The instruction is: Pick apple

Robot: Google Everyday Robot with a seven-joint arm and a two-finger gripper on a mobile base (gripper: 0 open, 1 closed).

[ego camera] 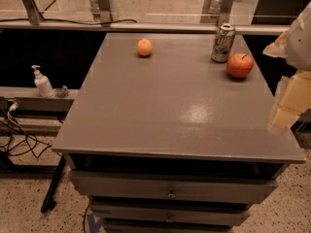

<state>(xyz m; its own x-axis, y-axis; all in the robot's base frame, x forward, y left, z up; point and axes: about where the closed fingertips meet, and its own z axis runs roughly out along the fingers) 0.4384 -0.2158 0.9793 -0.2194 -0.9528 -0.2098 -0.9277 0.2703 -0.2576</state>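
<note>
Gripper [290, 100] above table's [160, 110] right edge, jaws open, apple [239, 65] beside can [223, 43]

Can [223, 42] label: print illegible. No other text readable. Jaws at right edge, beside table [146, 110].

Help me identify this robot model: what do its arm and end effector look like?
At the picture's right edge, a rounded white arm shell sits above a blocky, pale cream-yellow end effector. No cables or markings show on either.
</note>
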